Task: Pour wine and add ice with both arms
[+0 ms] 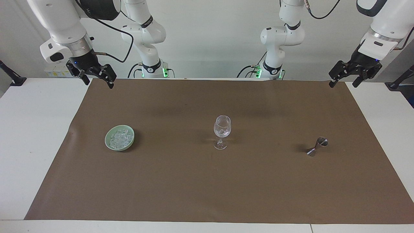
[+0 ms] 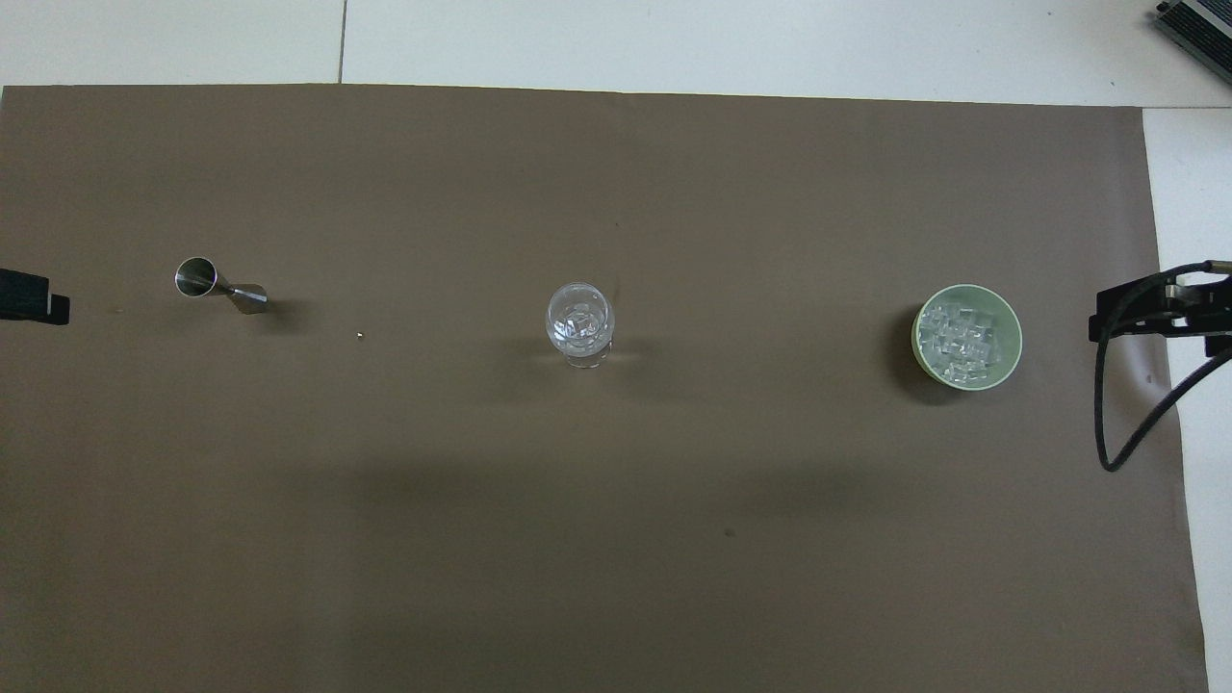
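A clear wine glass (image 1: 222, 129) stands upright mid-table with a few cubes of ice in its bowl; it also shows in the overhead view (image 2: 579, 320). A pale green bowl (image 1: 108, 142) holds a pile of ice (image 1: 120, 137) toward the right arm's end, and the ice (image 2: 962, 337) shows from above too. A steel jigger (image 1: 317, 146) stands upright toward the left arm's end. My right gripper (image 1: 99, 83) is open and empty, raised over one end of the mat. My left gripper (image 1: 343, 84) is open and empty, raised at the other end.
A brown mat (image 1: 207, 181) covers most of the white table (image 1: 29, 129). A black cable (image 2: 1116, 423) loops down from the right wrist. A tiny pale speck (image 2: 359, 335) lies on the mat between jigger and glass.
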Tool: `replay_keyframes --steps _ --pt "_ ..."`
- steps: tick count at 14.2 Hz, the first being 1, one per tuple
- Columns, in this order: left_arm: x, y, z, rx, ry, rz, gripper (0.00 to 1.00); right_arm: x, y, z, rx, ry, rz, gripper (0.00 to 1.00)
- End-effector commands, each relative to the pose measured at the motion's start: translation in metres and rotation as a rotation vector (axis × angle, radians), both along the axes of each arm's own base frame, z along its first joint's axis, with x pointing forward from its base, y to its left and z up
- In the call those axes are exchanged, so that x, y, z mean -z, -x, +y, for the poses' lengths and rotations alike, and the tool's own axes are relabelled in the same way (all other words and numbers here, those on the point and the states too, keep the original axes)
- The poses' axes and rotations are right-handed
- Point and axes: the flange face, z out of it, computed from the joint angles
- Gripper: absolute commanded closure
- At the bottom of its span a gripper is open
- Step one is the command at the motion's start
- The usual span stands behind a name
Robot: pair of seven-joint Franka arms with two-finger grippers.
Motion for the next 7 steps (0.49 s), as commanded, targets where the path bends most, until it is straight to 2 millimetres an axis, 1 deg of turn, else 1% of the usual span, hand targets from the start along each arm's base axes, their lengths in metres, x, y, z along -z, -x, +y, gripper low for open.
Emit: replay_keyframes --steps 1,5,7 --pt "-0.0004 0.0089 0.0009 0.001 -0.014 0.002 0.00 0.0000 0.0024 -0.0012 -0.023 -0.009 -0.019 0.00" --pt "-0.0004 0.0089 0.0009 0.001 -0.014 0.002 0.00 -0.0003 0.0046 -0.0036 -0.016 -0.026 -0.008 0.00" --pt "-0.0004 0.0089 0.0009 0.001 -0.014 0.002 0.00 -0.0001 0.0053 -0.0011 -0.019 -0.026 -0.005 0.00"
